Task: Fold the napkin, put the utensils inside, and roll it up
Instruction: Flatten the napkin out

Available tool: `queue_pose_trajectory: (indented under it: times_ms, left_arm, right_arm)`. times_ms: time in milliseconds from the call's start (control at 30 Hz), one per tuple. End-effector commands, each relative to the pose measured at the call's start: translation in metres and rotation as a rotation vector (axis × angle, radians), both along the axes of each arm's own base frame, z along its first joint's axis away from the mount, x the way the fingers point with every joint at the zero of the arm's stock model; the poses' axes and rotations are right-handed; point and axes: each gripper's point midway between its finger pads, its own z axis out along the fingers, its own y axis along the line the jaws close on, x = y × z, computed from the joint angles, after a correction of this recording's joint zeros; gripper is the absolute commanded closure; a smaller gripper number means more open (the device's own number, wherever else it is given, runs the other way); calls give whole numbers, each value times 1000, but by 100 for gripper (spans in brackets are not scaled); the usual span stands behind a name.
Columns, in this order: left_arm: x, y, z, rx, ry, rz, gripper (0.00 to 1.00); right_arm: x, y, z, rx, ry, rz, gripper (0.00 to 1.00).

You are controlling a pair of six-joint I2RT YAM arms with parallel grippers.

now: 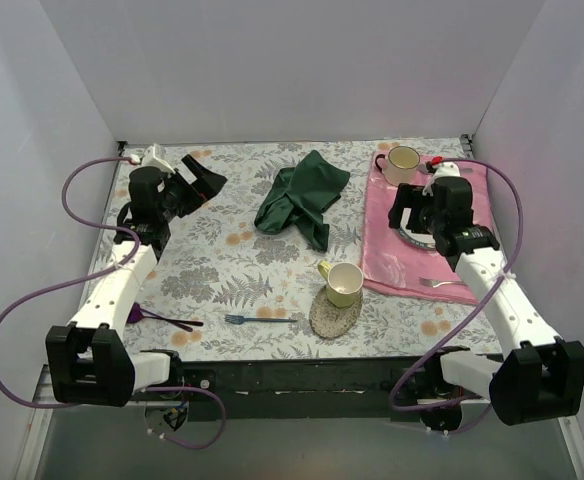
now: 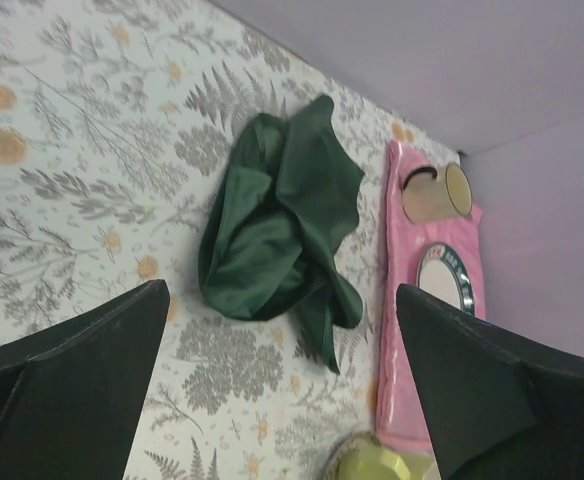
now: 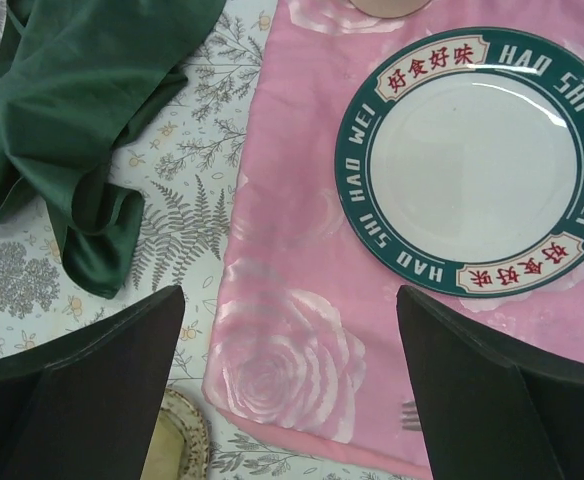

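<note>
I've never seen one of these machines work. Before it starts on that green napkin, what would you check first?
1. Left gripper open and empty: ok.
2. Right gripper open and empty: ok.
3. Napkin spread flat for folding: not ok, it lies crumpled.
4. Napkin free of other things: ok, nothing rests on it.
5. Fork easy to pick up: ok, it lies alone on the table, apart from the yellow-green cup.
6. Right gripper above the napkin: not ok, it hangs above the pink cloth.
</note>
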Motion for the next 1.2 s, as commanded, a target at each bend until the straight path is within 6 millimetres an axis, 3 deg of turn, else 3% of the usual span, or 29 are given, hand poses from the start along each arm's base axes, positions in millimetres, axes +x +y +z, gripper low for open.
queue_pose_trajectory:
  times_ms: [0,33,67,100,133,167,200,233,267,300,333,367,400,433,467,500,567,600,767,833,867,967,1067,1167]
  left_arm:
    - [-17,-39,-29,-50,92,-212,2]
    - [-17,-45,-41,-38,144,-232,2]
    - [-20,-57,-52,-29,188,-267,2]
    - [-21,-63,-85,-15,302,-286,3]
    - [-18,-70,-87,1,317,-302,4]
    - [-19,-79,-101,27,354,-312,4]
    - [-19,-84,-119,37,409,-317,4]
    - [-18,-87,-127,41,432,-317,4]
    - [-16,-89,-133,40,448,-306,4]
    - [-14,-92,-138,39,458,-306,4]
    - [-13,-95,-156,41,503,-312,3]
    - [-11,-98,-160,40,514,-317,3]
    - [-9,-99,-168,33,537,-317,3]
    - [-8,-103,-181,24,570,-326,3]
    - [-5,-106,-184,11,574,-332,3]
    - [-1,-109,-186,-3,572,-330,3]
    - [2,-110,-199,-8,602,-318,4]
    - [7,-109,-199,-9,595,-297,4]
    - [17,-113,-200,-65,582,-265,8]
    - [24,-119,-198,-94,573,-270,16]
    - [26,-120,-200,-100,576,-268,28]
    - [34,-117,-200,-81,562,-242,44]
    - [42,-113,-198,-59,546,-238,55]
    - [46,-112,-201,-58,561,-248,72]
  right_arm:
    - [28,18,14,46,9,57,6]
    - [35,21,15,54,21,60,7]
    - [40,37,18,105,40,115,8]
    - [54,47,15,121,60,138,9]
    - [63,55,18,137,52,166,9]
    - [71,68,19,157,47,201,9]
    - [81,74,-3,154,104,206,10]
    - [98,83,12,162,72,219,11]
    - [105,93,10,176,88,240,12]
    - [115,101,-15,183,160,243,14]
    - [128,109,-6,195,143,252,14]
    - [136,115,-10,202,154,255,15]
    - [143,119,-34,210,214,244,16]
    - [153,123,-32,225,201,243,16]
    - [156,128,-37,242,215,258,16]
    - [160,132,-58,246,254,259,17]
    - [167,139,-66,284,272,266,17]
    - [169,141,-81,294,304,263,18]
    - [175,148,-110,335,348,237,20]
    - [179,149,-114,341,346,234,21]
    - [181,149,-116,341,346,231,21]
    - [189,149,-125,343,345,222,25]
    - [198,149,-132,336,338,215,33]
    - [206,156,-131,360,305,249,40]
